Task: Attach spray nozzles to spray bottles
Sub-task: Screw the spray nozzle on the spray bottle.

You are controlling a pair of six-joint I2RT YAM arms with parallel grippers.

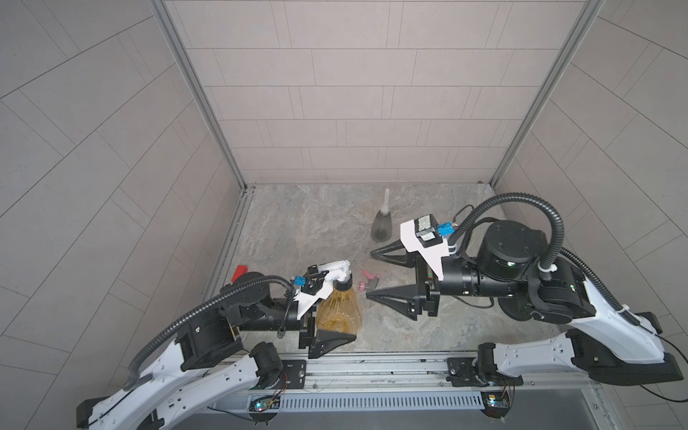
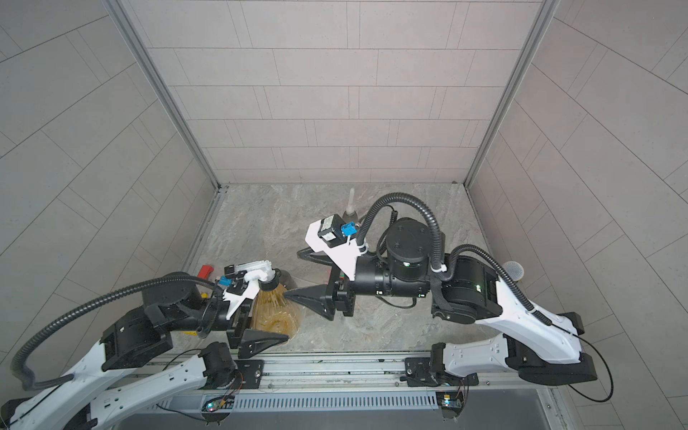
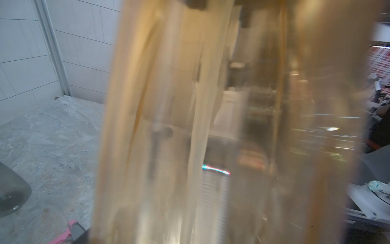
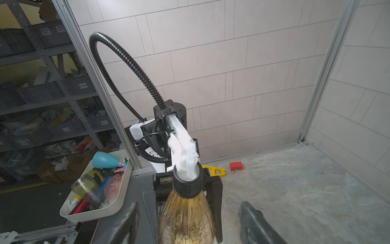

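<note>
Over grey stone, left gripper clamps the amber bottle, right gripper gapes; its nudge might unseat the white nozzle.

A blurred amber bottle looms close, the pink nozzle nearby.

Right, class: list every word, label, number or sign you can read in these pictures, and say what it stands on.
None can be read.
White labels on the grey shelf bins: too small to read.
Sticker on the right arm's wrist camera: blurred.
The amber bottle and its white nozzle: no print shows.
</note>
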